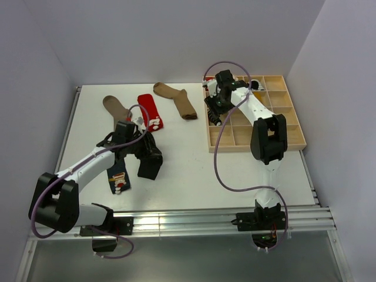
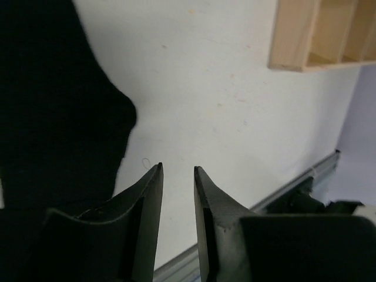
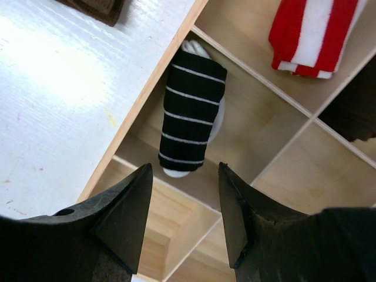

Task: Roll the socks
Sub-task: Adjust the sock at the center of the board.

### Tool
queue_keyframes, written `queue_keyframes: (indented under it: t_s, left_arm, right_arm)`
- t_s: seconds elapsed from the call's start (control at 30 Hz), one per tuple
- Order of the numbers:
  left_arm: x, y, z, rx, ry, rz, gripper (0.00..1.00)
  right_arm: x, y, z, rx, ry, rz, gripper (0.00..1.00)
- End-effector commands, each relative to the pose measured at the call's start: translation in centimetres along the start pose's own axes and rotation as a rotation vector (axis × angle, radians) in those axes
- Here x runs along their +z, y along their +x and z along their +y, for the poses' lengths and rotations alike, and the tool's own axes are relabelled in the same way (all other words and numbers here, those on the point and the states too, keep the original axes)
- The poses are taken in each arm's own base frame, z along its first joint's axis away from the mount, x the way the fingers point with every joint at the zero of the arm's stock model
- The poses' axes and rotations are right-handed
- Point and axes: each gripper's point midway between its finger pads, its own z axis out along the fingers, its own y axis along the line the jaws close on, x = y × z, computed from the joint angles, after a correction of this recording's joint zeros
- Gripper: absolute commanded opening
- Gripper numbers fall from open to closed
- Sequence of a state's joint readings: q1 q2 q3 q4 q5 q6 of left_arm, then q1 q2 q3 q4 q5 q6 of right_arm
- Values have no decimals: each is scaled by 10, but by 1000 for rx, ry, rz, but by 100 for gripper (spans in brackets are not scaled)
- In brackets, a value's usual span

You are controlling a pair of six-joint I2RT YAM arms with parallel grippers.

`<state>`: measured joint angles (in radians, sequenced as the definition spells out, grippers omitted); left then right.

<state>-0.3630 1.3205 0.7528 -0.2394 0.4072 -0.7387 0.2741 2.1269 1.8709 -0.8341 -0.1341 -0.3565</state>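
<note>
- black sock (image 2: 53, 117) on table, just beside left gripper (image 2: 178, 168), off its left finger; jaws narrow, empty
- striped sock (image 3: 191, 111) rolled in tray (image 3: 143, 106) edge compartment, lengthwise ahead of right gripper (image 3: 185, 168); jaws wide, empty
- left arm nearer black sock

Soft knit striped sock (image 3: 191, 114), bare wooden tray (image 3: 258, 135), matt white table (image 3: 70, 76).
</note>
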Motion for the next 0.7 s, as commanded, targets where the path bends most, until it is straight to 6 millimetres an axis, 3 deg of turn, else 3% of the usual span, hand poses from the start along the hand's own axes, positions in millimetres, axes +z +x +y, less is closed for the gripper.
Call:
queue_keyframes:
  t_s: [0.0, 0.3, 0.5, 0.67]
  left_arm:
    - [-1, -29, 19, 19, -140, -113, 32]
    - [6, -30, 60, -33, -317, -152, 24]
    - [20, -2, 92, -113, -384, -108, 14]
    - [29, 19, 104, -174, -387, -97, 9]
  right_arm:
    - [-43, -14, -1, -13, 20, -80, 56]
    - [-74, -14, 6, -27, 17, -139, 56]
    - [-101, -16, 16, -38, 1, -197, 56]
    - [-115, -10, 22, -48, -8, -219, 56]
